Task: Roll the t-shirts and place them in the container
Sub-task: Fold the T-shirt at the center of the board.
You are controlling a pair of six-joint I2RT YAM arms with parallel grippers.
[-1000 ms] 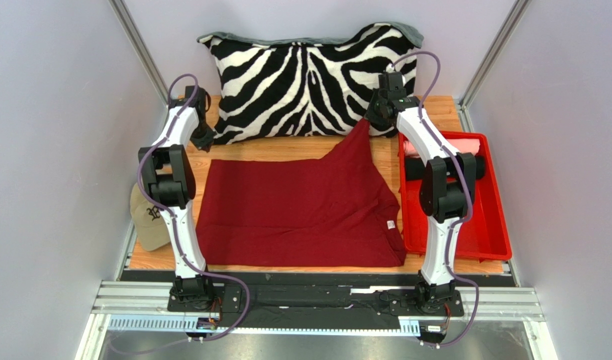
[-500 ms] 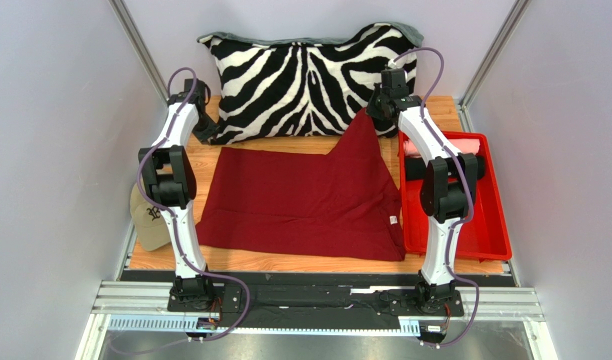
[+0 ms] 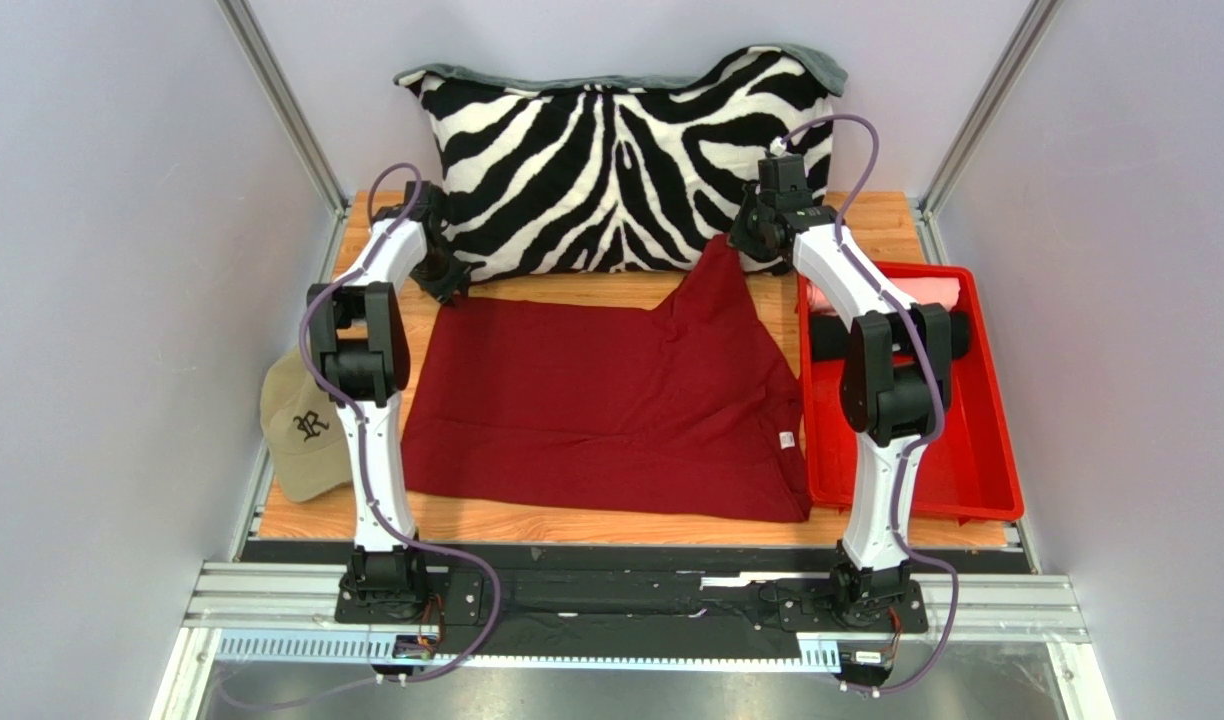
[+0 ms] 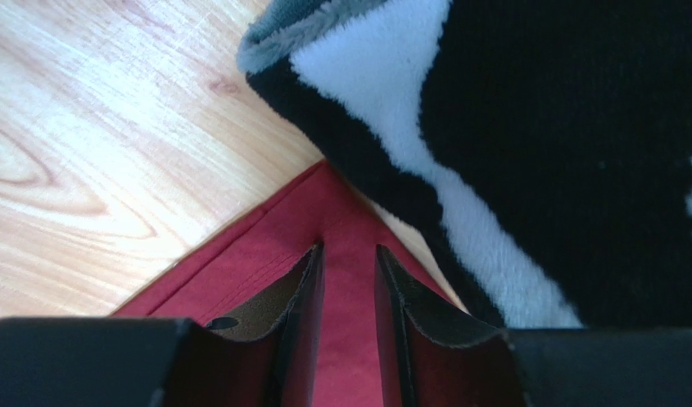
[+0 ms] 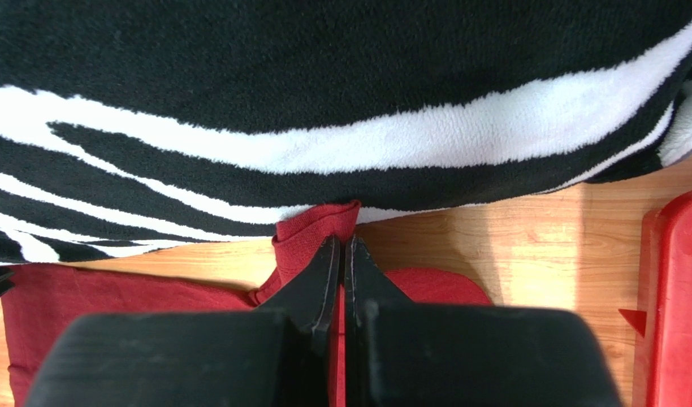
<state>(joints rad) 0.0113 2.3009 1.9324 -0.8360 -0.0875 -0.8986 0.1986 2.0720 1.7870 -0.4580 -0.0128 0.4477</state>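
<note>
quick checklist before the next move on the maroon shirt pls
1. Right gripper shut on the maroon t-shirt at its far right corner: ok.
2. Left gripper holding the far left corner: not ok, jaws open over the cloth.
3. Shirt lying flat: not ok, right corner lifted.
4. Lifted corner clear of the zebra pillow: cannot tell.
5. Khaki cap apart from the shirt: ok.

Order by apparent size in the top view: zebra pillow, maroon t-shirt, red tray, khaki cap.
Largest: zebra pillow and maroon t-shirt, about alike, not ranked.
Then: red tray.
Smallest: khaki cap.
</note>
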